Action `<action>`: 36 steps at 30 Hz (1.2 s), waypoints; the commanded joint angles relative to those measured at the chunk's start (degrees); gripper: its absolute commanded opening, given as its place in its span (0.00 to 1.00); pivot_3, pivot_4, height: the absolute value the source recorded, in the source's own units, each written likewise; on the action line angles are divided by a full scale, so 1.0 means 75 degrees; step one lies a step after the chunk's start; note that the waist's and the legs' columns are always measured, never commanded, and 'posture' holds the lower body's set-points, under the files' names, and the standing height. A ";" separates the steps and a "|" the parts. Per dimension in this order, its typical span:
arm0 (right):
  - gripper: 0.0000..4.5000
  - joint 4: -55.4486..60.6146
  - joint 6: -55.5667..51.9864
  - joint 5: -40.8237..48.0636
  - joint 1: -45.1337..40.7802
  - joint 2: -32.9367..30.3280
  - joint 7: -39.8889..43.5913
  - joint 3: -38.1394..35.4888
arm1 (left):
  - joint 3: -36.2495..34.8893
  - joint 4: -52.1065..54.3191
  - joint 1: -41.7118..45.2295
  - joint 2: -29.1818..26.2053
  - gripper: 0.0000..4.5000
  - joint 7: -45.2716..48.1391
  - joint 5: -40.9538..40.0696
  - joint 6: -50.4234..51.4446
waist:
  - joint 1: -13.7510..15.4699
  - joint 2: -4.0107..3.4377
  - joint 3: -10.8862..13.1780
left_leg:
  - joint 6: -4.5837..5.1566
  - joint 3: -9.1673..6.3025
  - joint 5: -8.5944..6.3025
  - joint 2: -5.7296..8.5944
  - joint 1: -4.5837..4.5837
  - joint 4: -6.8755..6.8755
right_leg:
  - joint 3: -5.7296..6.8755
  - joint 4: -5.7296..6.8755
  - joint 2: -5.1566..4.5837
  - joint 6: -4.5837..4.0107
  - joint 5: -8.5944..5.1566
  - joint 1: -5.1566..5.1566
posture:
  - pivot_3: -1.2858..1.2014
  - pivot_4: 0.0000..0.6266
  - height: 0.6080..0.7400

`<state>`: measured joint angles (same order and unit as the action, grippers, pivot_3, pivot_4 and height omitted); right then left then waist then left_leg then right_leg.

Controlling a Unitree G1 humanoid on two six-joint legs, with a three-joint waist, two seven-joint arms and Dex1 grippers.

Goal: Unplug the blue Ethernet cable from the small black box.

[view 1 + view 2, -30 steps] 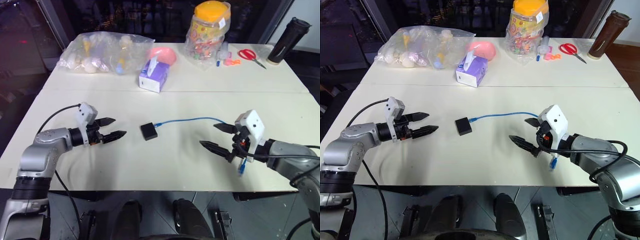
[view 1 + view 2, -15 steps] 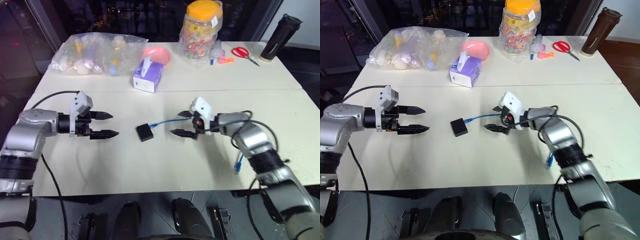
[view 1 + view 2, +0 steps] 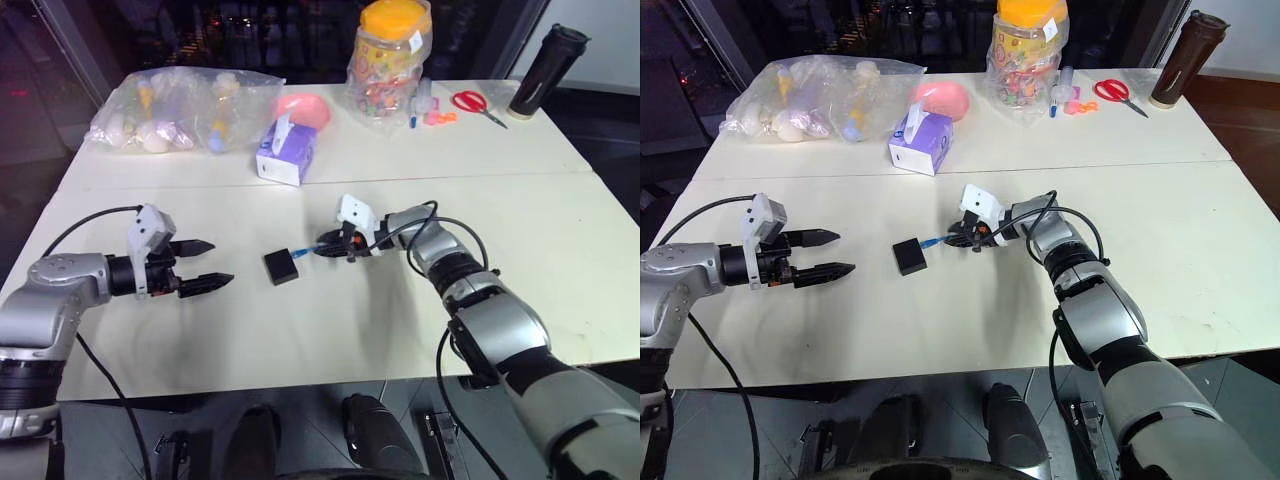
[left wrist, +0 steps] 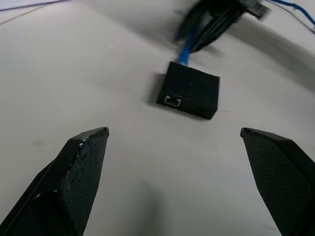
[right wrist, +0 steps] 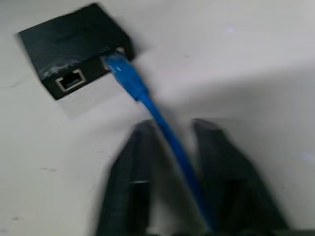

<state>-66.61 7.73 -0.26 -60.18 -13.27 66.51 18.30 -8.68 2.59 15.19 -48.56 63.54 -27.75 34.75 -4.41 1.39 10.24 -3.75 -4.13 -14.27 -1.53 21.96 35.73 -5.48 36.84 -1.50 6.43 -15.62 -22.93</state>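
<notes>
**Risk check: right grip closing on the cable, plug still seated**

The small black box [image 3: 281,266] lies flat on the tabletop [image 3: 330,330], between the two arms. The blue Ethernet cable [image 5: 162,118] is still plugged into one side of it. The right gripper [image 3: 330,247] sits just beside the box, its fingers [image 5: 129,167] still closing around the cord a short way behind the plug. The left gripper [image 3: 196,265] hovers well apart from the box with fingers [image 4: 78,167] spread wide and empty.

Likely failure: nothing pins the box. A pull on the cord would probably drag the light box across the tabletop rather than free the plug. The grip is closing on the thin cord, not the plug body, so it may slip, and a latch tab, if present, would stay unpressed.

Hard to read: the right wrist view is motion-blurred, so how firmly the cord will be pinched cannot be judged. The plug's latch is not visible. The cable's far run is hidden behind the right arm.
</notes>
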 commanded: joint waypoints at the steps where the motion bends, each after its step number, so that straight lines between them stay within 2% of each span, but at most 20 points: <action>1: 0.01 0.0142 0.0594 -0.0637 0.0291 0.0011 -0.0266 0.0256 | -0.0119 -0.0137 0.0225 0.0041 1.00 -0.0098 -0.0017 -0.0152 | 0.0004 0.0000 0.0000 | 0.0000 0.0000 0.0000 0.0000 -0.0011 0.0001 | 0.0000 0.0007 0.0000 -0.0001 -0.0001 0.0007 | 0.52 0.24 1.00; 4: 0.01 0.0984 0.2278 -0.1572 0.0444 -0.0776 -0.1540 0.0489 | 0.0104 -0.1267 0.1077 0.0465 1.00 -0.0048 0.0035 -0.0308 | 0.0075 -0.0008 0.0006 | -0.0001 -0.0001 0.0000 0.0001 -0.0072 0.0006 | 0.0000 0.0018 0.0005 -0.0013 -0.0009 0.0063 | 0.52 0.24 1.00; 6: 0.01 0.1464 0.2905 -0.1938 0.0479 -0.1137 -0.2135 0.0509 | 0.0258 -0.2062 0.1632 0.0703 1.00 0.0212 0.0042 -0.0361 | 0.0097 -0.0013 0.0010 | -0.0006 -0.0007 0.0004 0.0004 -0.0062 0.0037 | 0.0000 0.0019 0.0009 -0.0015 -0.0012 0.0068 | 0.52 0.24 1.00; 12: 0.01 0.3253 0.3777 -0.2501 0.0934 -0.2091 -0.3492 0.0179 | 0.0896 -0.5026 0.3666 0.1712 1.00 0.1539 0.0259 -0.0444 | 0.0043 -0.0006 0.0012 | -0.0017 -0.0001 0.0010 0.0022 -0.0039 0.0052 | -0.0011 0.0017 -0.0003 -0.0002 -0.0010 0.0062 | 0.52 0.24 1.00; 17: 0.01 0.4740 0.4171 -0.3198 0.1413 -0.2638 -0.4870 -0.0157 | 0.1061 -0.7534 0.5124 0.2753 1.00 0.1751 0.0840 -0.1410 | 0.0038 -0.0005 0.0011 | -0.0015 -0.0011 0.0010 0.0020 -0.0020 0.0023 | -0.0008 0.0031 0.0006 0.0002 -0.0016 0.0018 | 0.52 0.24 1.00; 21: 0.01 0.5757 0.3684 -0.3055 0.1900 -0.2736 -0.4972 -0.0430 | 0.1062 -0.8467 0.5733 0.3301 1.00 0.1971 0.1185 -0.2012 | 0.0031 -0.0003 0.0011 | -0.0016 -0.0011 0.0011 0.0021 0.0056 0.0041 | -0.0009 0.0029 0.0003 0.0004 -0.0015 -0.0045 | 0.52 0.24 1.00; 29: 0.01 0.6839 0.2942 -0.2730 0.2448 -0.2852 -0.4724 -0.0725 | 0.0595 -0.9648 0.6467 0.4188 1.00 0.1317 0.1484 -0.3033 | 0.0068 -0.0002 0.0011 | -0.0015 -0.0013 0.0011 0.0027 0.0057 0.0058 | -0.0008 0.0029 -0.0004 0.0006 -0.0014 -0.0029 | 0.52 0.24 1.00; 34: 0.01 0.7297 0.2493 -0.2420 0.2660 -0.2993 -0.4444 -0.0886 | 0.0345 -0.9819 0.6741 0.4424 1.00 0.1622 0.1466 -0.3010 | 0.0054 -0.0002 0.0011 | -0.0015 -0.0016 0.0011 0.0030 0.0057 0.0056 | -0.0007 0.0029 -0.0004 0.0009 -0.0013 -0.0027 | 0.52 0.24 1.00; 36: 0.00 0.7423 0.2297 -0.2324 0.2715 -0.3008 -0.4392 -0.0974 | 0.0316 -0.9810 0.6749 0.4488 0.88 0.1779 0.1493 -0.3036 | 0.0050 -0.0002 0.0011 | -0.0015 -0.0018 0.0011 0.0029 0.0054 0.0053 | -0.0007 0.0030 -0.0002 0.0009 -0.0013 -0.0027 | 0.52 0.24 1.00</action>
<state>-13.58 25.81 -19.67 -39.34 -35.26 33.45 13.04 -5.35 -71.52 64.53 -14.99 75.37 -16.53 12.78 -4.03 1.37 10.32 -3.86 -4.27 -14.19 -1.31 22.36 36.12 -5.53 37.06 -1.51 6.50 -15.72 -23.15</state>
